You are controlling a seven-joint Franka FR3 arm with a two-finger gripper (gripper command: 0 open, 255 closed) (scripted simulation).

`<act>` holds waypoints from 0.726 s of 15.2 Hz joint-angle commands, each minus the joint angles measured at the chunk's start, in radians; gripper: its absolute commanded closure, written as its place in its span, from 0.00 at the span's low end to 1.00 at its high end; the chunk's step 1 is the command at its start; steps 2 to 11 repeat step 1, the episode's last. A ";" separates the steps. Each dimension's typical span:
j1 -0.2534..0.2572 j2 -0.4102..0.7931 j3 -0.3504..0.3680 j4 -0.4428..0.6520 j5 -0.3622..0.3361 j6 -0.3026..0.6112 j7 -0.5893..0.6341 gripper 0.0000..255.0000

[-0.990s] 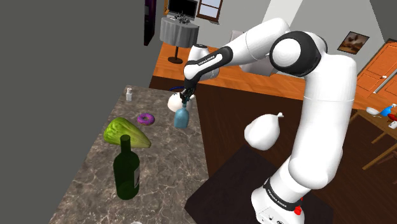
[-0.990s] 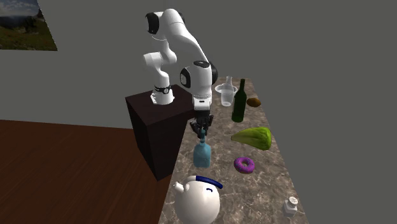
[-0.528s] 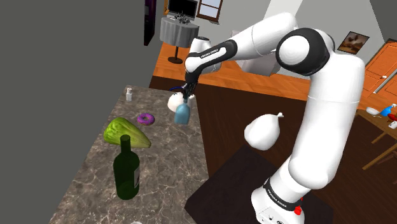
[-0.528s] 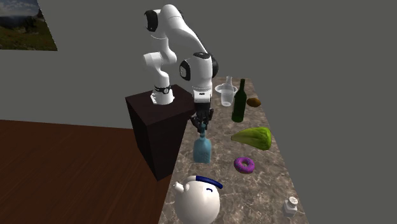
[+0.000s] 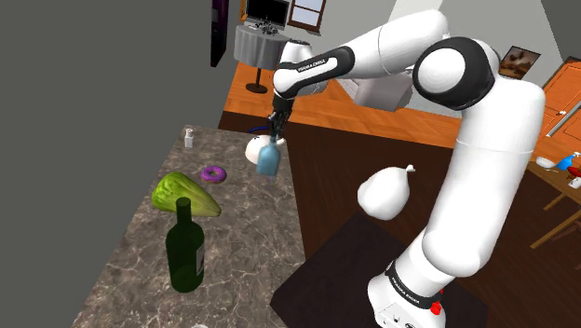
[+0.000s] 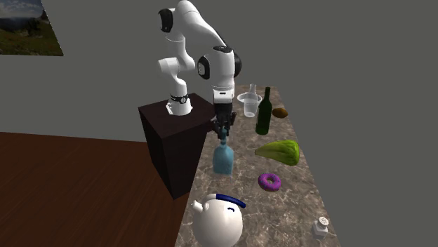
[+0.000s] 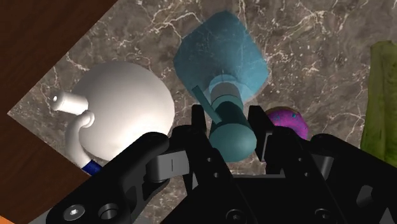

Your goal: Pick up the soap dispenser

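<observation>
The soap dispenser (image 5: 267,161) is a pale blue translucent bottle with a teal pump head. It hangs upright a little above the marble counter (image 5: 233,242), near the counter's edge. My black gripper (image 5: 274,133) is shut on its pump head from above. The second exterior view has the dispenser (image 6: 223,158) dangling under the gripper (image 6: 223,132), clear of the counter. In the wrist view the two fingers (image 7: 199,121) clasp the teal pump (image 7: 229,127), and the blue body (image 7: 219,57) reaches down toward the counter.
A white teapot (image 5: 255,145) sits just beyond the dispenser. On the counter are a purple donut (image 5: 213,174), a green lettuce (image 5: 183,196), a dark green wine bottle (image 5: 184,249) and a small white shaker (image 5: 188,139). A clear jug (image 6: 250,102) stands near the arm's stand.
The gripper has risen with the soap dispenser in it. The bottle left the counter and now hangs above it. Nothing else moved.
</observation>
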 commanded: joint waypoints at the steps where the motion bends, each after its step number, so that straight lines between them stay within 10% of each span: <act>1: 0.001 -0.004 0.000 0.002 0.000 -0.006 0.001 1.00; 11: 0.001 -0.004 0.000 0.002 0.000 -0.006 0.001 1.00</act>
